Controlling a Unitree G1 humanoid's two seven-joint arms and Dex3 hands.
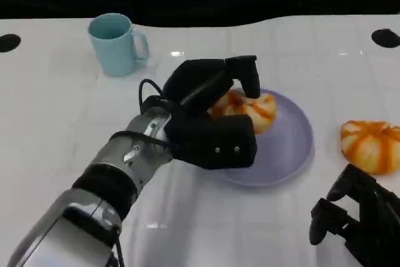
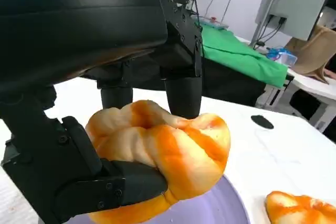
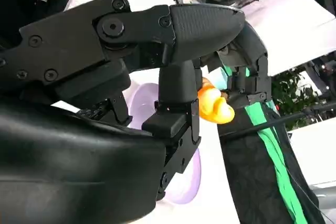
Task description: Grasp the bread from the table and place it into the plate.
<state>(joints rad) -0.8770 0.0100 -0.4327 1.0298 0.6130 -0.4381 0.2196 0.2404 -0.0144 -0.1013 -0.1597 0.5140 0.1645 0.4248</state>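
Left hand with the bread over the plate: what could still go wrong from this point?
1. The left hand grips the bread over the purple plate, toward the plate's far-left part; released off-centre, it might roll toward the rim.
2. Fingers press into the soft bread, so it may cling or deform on opening.
3. A second bread lies on the table beside the plate, near the right hand; it could get nudged.

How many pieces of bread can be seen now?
2. One bread is held by the left hand over the plate; the other bread lies on the table right of the plate.
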